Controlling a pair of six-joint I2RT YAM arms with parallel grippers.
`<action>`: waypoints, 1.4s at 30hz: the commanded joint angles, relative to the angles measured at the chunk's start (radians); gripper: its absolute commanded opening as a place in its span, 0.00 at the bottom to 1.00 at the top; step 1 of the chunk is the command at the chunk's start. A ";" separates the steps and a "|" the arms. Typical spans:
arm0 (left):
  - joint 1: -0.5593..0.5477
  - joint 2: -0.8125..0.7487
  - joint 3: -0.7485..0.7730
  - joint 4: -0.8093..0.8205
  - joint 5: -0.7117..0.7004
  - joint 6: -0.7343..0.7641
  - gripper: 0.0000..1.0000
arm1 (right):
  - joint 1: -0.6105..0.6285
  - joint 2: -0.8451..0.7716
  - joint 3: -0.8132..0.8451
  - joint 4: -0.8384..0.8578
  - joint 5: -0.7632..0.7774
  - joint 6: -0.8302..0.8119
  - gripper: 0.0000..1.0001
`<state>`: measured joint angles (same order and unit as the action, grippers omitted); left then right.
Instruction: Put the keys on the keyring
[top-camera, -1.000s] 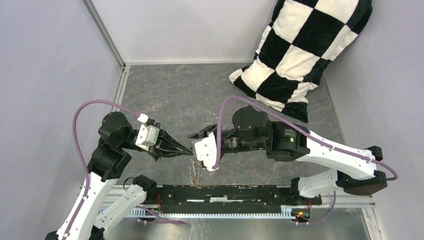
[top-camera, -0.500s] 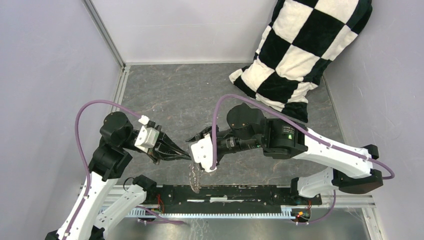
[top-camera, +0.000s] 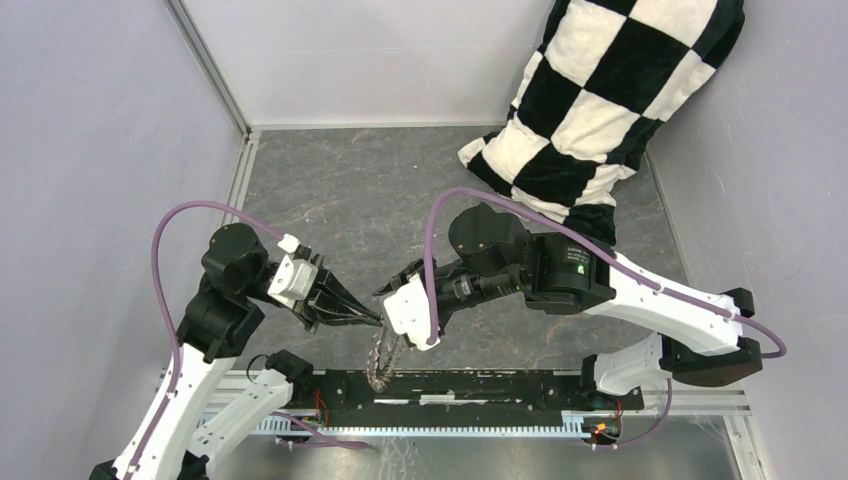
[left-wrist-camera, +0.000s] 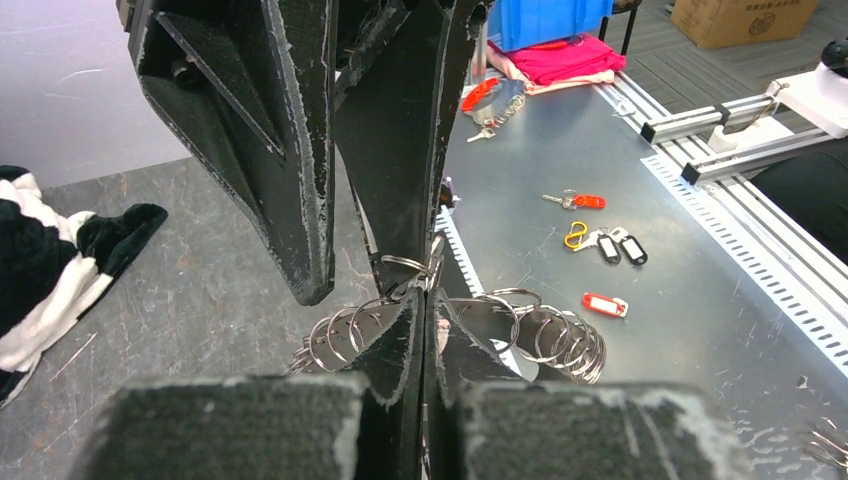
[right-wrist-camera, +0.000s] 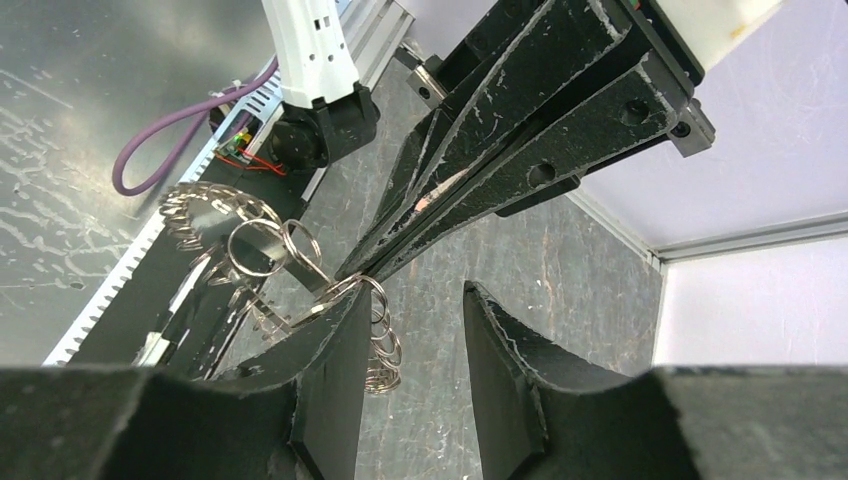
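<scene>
The keyring (top-camera: 381, 352) is a bundle of many small metal rings. It dangles from my left gripper (top-camera: 374, 320), which is shut on it above the table's near edge. In the left wrist view the closed jaws of the left gripper (left-wrist-camera: 425, 297) pinch it, and the keyring (left-wrist-camera: 545, 330) fans out on both sides. My right gripper (right-wrist-camera: 415, 290) is open and faces the left one. One of its fingers (right-wrist-camera: 330, 370) rests against the hanging keyring (right-wrist-camera: 383, 345), and nothing lies between the jaws. Two small black-headed keys (left-wrist-camera: 620, 247) lie on the metal shelf.
A black-and-white checkered cushion (top-camera: 600, 110) leans in the far right corner. Red-tagged keys (left-wrist-camera: 604, 304) and a yellow ring (left-wrist-camera: 575, 236) lie on the metal shelf (left-wrist-camera: 700, 300) beyond the front rail (top-camera: 450, 390). Grey walls close in the left and back.
Both gripper tips have shifted slightly toward the near edge. The keyring now hangs lower over the front rail. The right jaws opened a little.
</scene>
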<state>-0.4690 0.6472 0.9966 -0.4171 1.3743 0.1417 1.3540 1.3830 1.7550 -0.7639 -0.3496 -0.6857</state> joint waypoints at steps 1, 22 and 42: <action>-0.002 0.000 0.040 0.016 0.022 0.036 0.02 | 0.006 0.010 0.062 -0.009 -0.061 -0.009 0.45; -0.002 0.006 0.066 0.014 0.078 0.037 0.02 | -0.030 0.044 0.102 -0.046 -0.111 -0.036 0.46; -0.002 0.010 0.058 0.001 0.016 -0.014 0.02 | -0.072 -0.032 0.072 0.053 -0.051 0.052 0.98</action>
<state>-0.4690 0.6605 1.0218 -0.4316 1.3964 0.1505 1.2881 1.3903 1.8198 -0.7715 -0.4221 -0.6682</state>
